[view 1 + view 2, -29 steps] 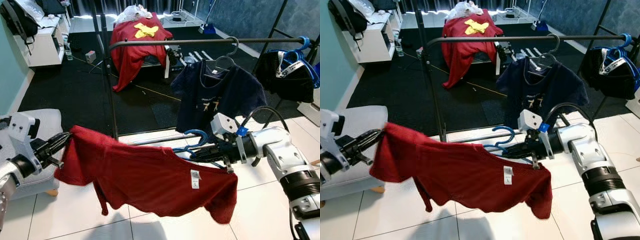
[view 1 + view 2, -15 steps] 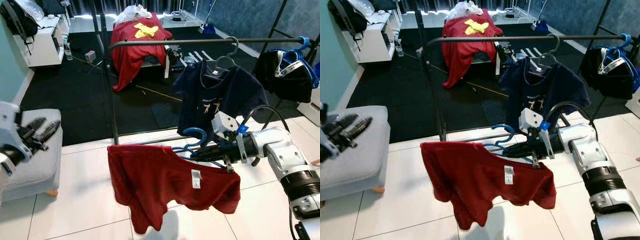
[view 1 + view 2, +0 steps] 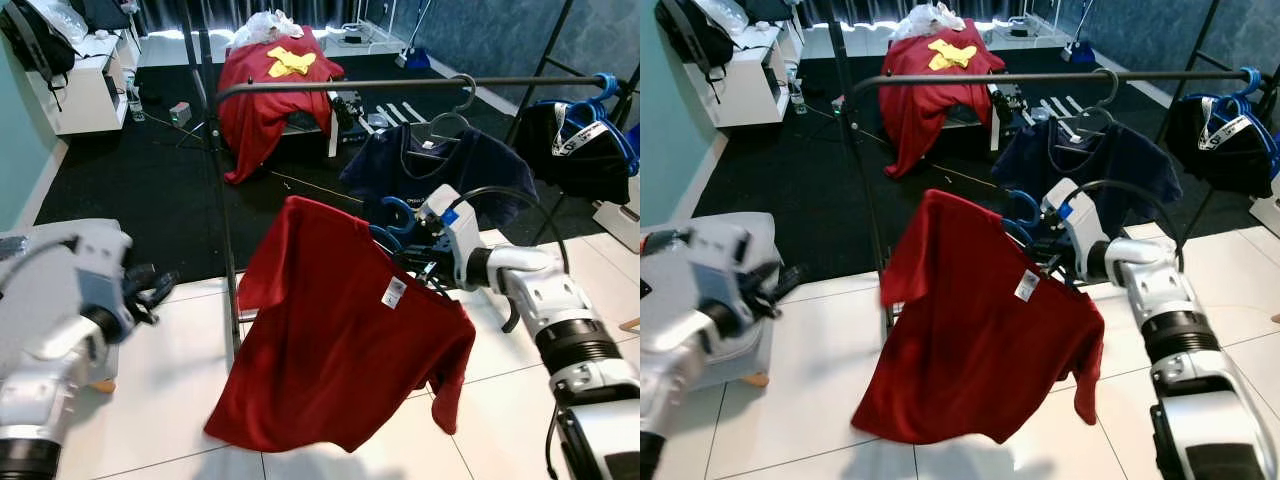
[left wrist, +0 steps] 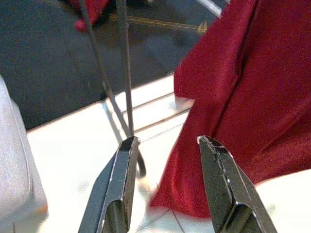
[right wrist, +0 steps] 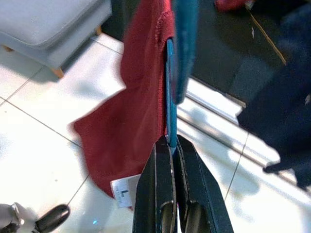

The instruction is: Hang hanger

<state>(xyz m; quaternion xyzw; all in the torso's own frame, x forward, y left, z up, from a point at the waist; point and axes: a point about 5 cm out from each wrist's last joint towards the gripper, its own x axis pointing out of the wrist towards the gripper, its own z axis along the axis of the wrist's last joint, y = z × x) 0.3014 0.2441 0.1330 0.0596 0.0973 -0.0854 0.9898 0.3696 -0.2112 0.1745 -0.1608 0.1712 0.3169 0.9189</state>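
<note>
Left tool [image 4: 165, 182]: lower left of the head views, fingers apart and holding nothing, pointed toward the shirt's hem and the rack's leg; judged free so the shirt can hang from one point alone.
Grey stool [image 3: 755, 345]: far left, beside the left arm, well apart from the rack.
Rack upright [image 3: 222, 240]: left of centre, carrying the rail; the shirt hangs just in front of it.
Red shirt [image 3: 340, 340]: centre of the frame, draped downward from its collar on the hanger, hem free above the white tile floor [image 3: 150, 420].
Blue hanger [image 3: 392, 215]: right of centre, inside the shirt's neck, hook up and below the rail; not yet on it.
Right tool [image 5: 171, 145]: right of centre, fingers pressed together on the blue hanger's thin bar, so the hook stays upright for lifting.
Rail [image 3: 400, 84]: across the upper frame; free stretch left of the navy shirt looks the likely spot.
Navy shirt [image 3: 470, 175]: upper right, already hung.
Black garment [image 3: 570, 155]: far right, on blue hangers.
</note>
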